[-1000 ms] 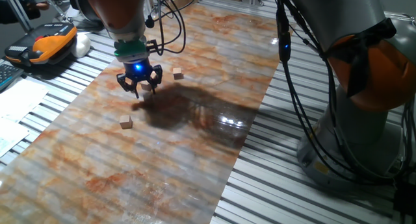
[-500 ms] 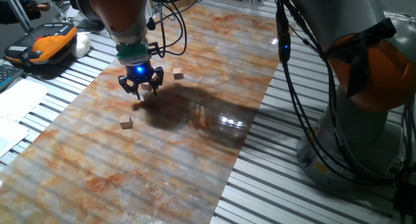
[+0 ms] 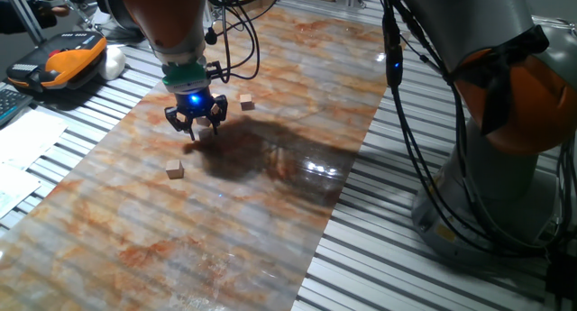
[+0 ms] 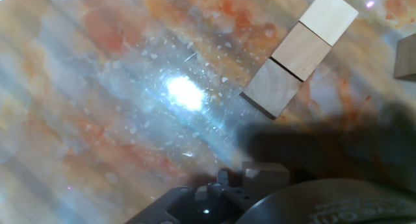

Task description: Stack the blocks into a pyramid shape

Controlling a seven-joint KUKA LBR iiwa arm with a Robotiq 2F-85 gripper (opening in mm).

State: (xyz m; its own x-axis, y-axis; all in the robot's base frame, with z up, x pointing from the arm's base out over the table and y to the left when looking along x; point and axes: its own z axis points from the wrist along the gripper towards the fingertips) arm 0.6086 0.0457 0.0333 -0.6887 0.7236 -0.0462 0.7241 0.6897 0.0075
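- The hand [image 3: 194, 119] is hovering low over the desk [image 3: 270, 212], with what looks like a block [image 4: 265, 174] at the fingers; can't really tell if it's pinched.
- Three blocks [image 4: 299, 53] are sitting in a touching row just beyond it.
- Two loose blocks: one far-right [image 3: 246, 102], one nearer [image 3: 175, 169].
- I'd be centring over a seam before lowering.

A: How's the arm sitting?

B: Orange iiwa comes in from the top left, wrist pointing pretty much straight down, green ring just above the gripper [image 3: 194, 123].

A: And the fingers?

B: Dark fingers [image 3: 179, 120] splayed out a bit under a glowing blue light, hanging just above the tabletop. Can't really tell if anything's pinched between them.
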